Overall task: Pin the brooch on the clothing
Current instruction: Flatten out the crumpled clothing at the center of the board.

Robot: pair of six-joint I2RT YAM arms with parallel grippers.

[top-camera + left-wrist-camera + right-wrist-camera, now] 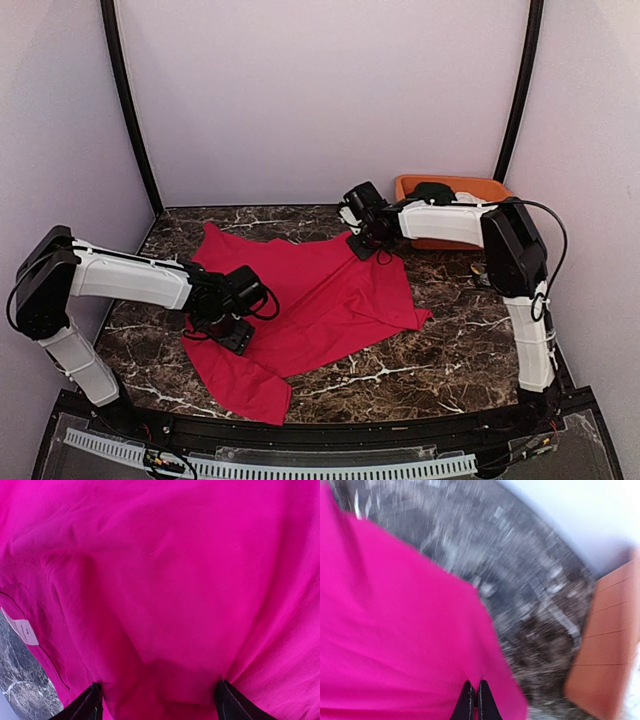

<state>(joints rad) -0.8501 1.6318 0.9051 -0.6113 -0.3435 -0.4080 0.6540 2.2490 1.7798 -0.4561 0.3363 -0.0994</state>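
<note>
The clothing (320,290), a bright red T-shirt, lies crumpled across the marble table (450,350). My left gripper (232,335) rests on its left part. In the left wrist view its jaws (157,690) stand wide open, with the fingertips (235,705) pressed into the cloth (175,580), which bulges between them. My right gripper (365,245) is at the shirt's far edge. In the right wrist view it (475,685) is shut, pinching a small fold of the red cloth (395,630) near its border. The brooch seems to be on the table at the right, beside my right arm.
An orange bin (450,190) stands at the back right with a dark item (432,190) inside; its side (605,645) also shows in the right wrist view. A white label (22,630) sits at the shirt's edge. Walls enclose the table.
</note>
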